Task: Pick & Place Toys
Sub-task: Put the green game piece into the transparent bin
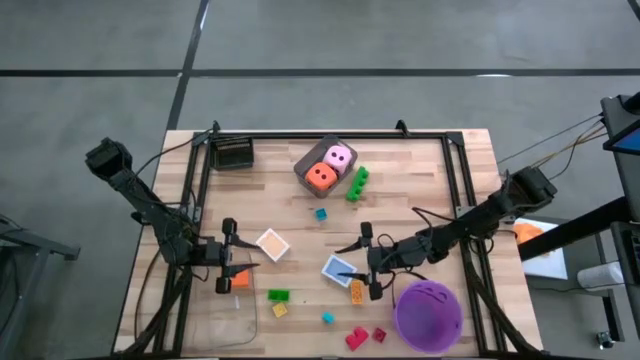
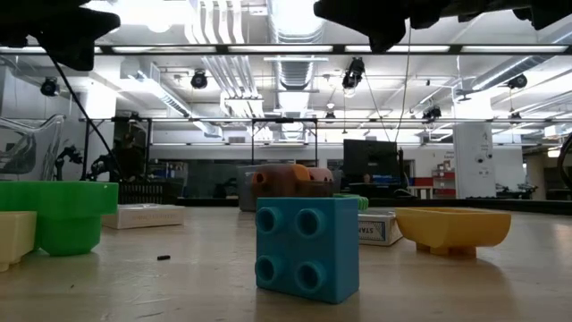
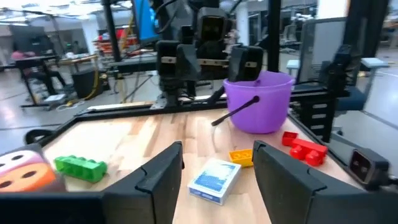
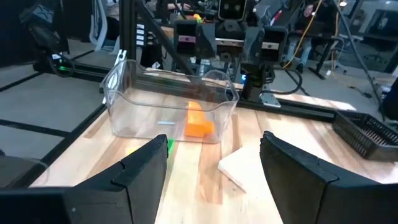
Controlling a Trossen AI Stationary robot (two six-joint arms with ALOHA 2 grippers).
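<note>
Hovering beside the clear tray (image 4: 134, 106), the left gripper (image 1: 238, 262) has its fingers apart, and the orange brick (image 4: 198, 124) lies inside (apparently delivered). Next, the spread right gripper (image 1: 356, 262) should probably descend onto the blue tile (image 1: 338, 268).

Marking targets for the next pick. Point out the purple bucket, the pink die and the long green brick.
purple bucket (image 1: 428, 318), high view, on the bare inner floor.
pink die (image 1: 339, 156), high view, on its dotted top face.
long green brick (image 1: 357, 184), high view, on the studded top, mid-length.
</note>
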